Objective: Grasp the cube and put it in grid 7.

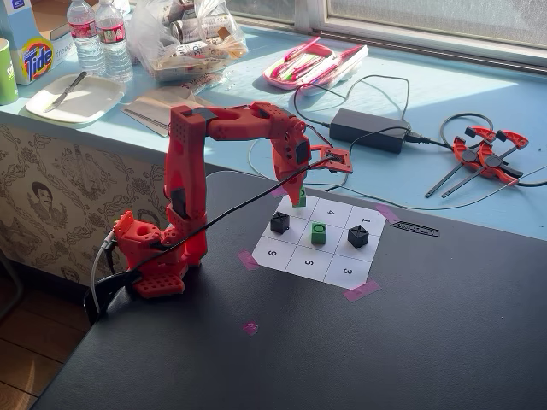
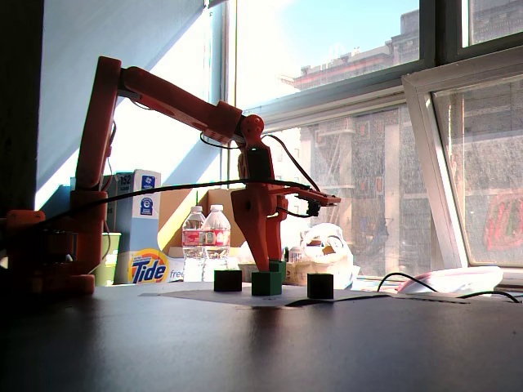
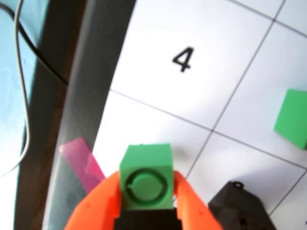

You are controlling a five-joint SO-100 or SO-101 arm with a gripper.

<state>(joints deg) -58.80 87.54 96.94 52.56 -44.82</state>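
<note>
Cell 7's numeral (image 3: 144,129) under cube (image 3: 146,175)

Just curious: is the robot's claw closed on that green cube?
Yes. In the wrist view, the gripper has its orange fingers pressed against both sides of the cube.

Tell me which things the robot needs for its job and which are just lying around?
Needed:
- green cube, held in the end effector
- corner cell next to the 4, under the cube

Just lying around:
- other green cube
- black cubes
- water bottles
- Tide box
- power adapter
- orange clamps
</note>
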